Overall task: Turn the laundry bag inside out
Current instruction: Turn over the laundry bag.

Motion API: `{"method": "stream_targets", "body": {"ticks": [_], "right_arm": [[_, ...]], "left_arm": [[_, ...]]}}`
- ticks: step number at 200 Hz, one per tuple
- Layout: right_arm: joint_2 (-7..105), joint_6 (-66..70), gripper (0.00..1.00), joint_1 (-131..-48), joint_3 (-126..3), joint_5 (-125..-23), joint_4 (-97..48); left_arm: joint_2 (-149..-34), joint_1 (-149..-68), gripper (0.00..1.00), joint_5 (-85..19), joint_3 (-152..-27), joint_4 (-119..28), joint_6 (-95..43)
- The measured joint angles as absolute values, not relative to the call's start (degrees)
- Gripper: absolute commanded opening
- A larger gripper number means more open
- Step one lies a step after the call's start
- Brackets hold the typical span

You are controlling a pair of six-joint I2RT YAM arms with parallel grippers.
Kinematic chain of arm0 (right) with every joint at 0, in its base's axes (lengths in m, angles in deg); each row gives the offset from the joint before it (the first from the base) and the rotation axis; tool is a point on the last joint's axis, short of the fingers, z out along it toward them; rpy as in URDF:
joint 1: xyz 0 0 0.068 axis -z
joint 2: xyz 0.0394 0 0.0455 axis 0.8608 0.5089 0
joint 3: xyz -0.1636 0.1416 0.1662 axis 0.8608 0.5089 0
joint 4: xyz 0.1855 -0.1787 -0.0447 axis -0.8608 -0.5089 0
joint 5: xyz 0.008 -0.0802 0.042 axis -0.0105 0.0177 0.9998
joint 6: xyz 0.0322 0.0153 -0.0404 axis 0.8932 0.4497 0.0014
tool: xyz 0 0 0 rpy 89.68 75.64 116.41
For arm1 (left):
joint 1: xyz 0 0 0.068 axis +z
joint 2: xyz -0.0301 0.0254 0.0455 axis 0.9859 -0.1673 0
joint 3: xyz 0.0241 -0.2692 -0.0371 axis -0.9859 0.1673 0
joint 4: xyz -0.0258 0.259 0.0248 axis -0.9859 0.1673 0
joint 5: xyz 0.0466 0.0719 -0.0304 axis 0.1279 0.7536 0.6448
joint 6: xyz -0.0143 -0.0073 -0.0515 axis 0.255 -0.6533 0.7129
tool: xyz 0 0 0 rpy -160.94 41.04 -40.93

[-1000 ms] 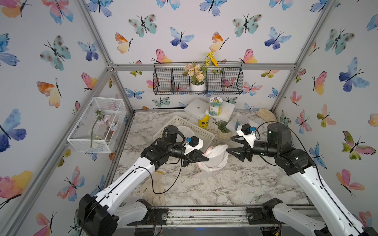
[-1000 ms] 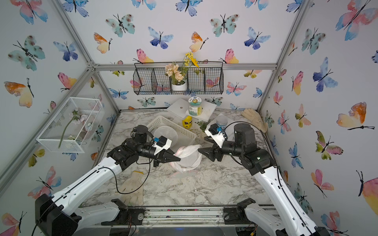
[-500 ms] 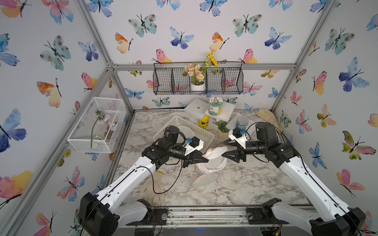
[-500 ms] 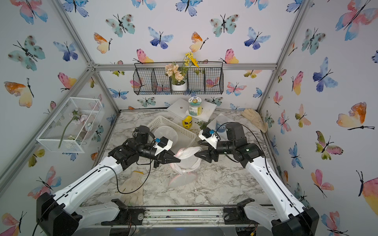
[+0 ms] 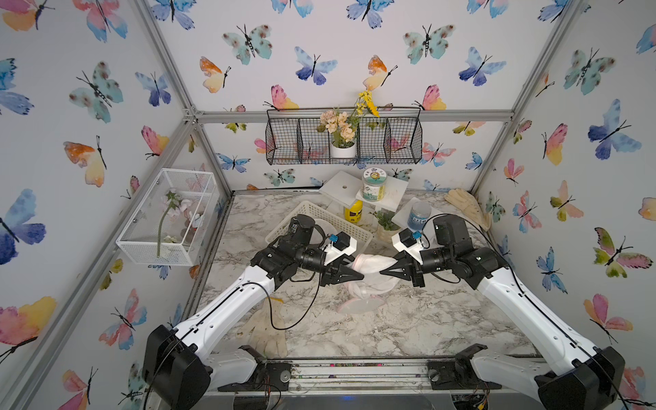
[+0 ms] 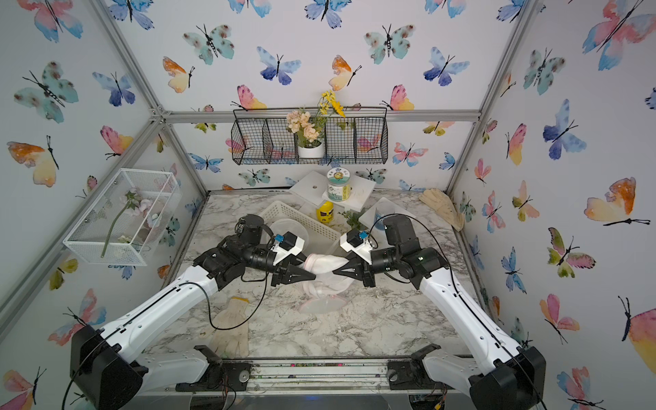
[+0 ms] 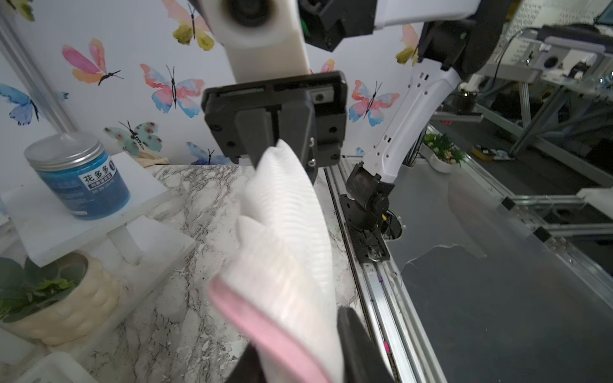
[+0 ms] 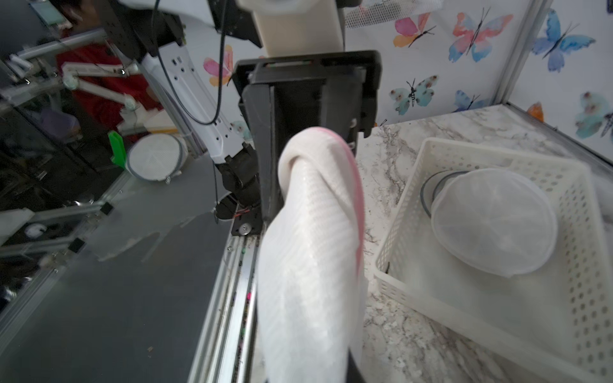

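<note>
The laundry bag (image 5: 372, 264) (image 6: 324, 264) is white mesh with a pink trim. It hangs bunched between my two grippers above the middle of the table, and its lower part (image 5: 358, 305) droops onto the marble. My right gripper (image 5: 385, 272) (image 6: 337, 271) is shut on the bag's right end; the left wrist view shows its fingers (image 7: 292, 132) pinched on the cloth. My left gripper (image 5: 358, 277) (image 6: 310, 276) faces it at the bag's left end. Its fingers (image 7: 358, 348) stand apart with the pink-edged cloth (image 7: 285, 265) lying between them.
A white perforated basket (image 5: 284, 227) (image 8: 580, 265) behind the left gripper holds another round mesh bag (image 8: 491, 222). Behind the right gripper are a blue jar (image 5: 419, 216) on a white stand, a yellow bottle (image 5: 353, 213) and a potted plant (image 5: 385, 227). One glove (image 5: 266, 330) lies front left, another (image 5: 465, 206) back right.
My right gripper has moved left to the bag and shut on its end. My left gripper's jaws have parted. The bag now spans the two grippers.
</note>
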State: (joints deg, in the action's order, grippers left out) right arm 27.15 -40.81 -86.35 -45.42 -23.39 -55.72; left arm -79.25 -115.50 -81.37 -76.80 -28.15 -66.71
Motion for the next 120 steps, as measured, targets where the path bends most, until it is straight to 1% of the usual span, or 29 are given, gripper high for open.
{"method": "stream_targets", "body": {"ticks": [2,4,27,58,91,110,120], "right_arm": [[27.15,-40.79,0.03,-86.39,-45.38,-23.37,-55.72],[27.15,-40.63,0.03,-86.44,-45.33,-23.31,-55.72],[27.13,-39.59,0.02,-86.48,-45.09,-23.74,-55.76],[26.8,-37.77,0.02,-86.48,-45.09,-27.66,-55.76],[26.54,-35.7,0.02,-86.48,-45.12,-31.85,-55.26],[26.56,-34.86,0.02,-86.48,-45.14,-32.77,-54.8],[26.56,-34.6,0.02,-86.48,-45.27,-32.84,-54.67]], "left_arm": [[-79.2,-115.46,0.97,-81.04,-76.8,-28.28,-66.39],[-79.2,-115.46,1.0,-81.04,-76.8,-28.28,-66.39],[-76.65,-114.59,0.99,-75.95,-74.46,-32.28,-61.49],[-68.47,-114.43,1.0,-66.44,-70.49,-37.31,-54.43],[-65.02,-115.72,0.9,-58.31,-70.05,-40.55,-47.02],[-65.89,-119.98,0.86,-53.74,-70.05,-40.61,-44.11],[-66.81,-122.04,0.8,-52.08,-70.05,-40.63,-42.98]]}}
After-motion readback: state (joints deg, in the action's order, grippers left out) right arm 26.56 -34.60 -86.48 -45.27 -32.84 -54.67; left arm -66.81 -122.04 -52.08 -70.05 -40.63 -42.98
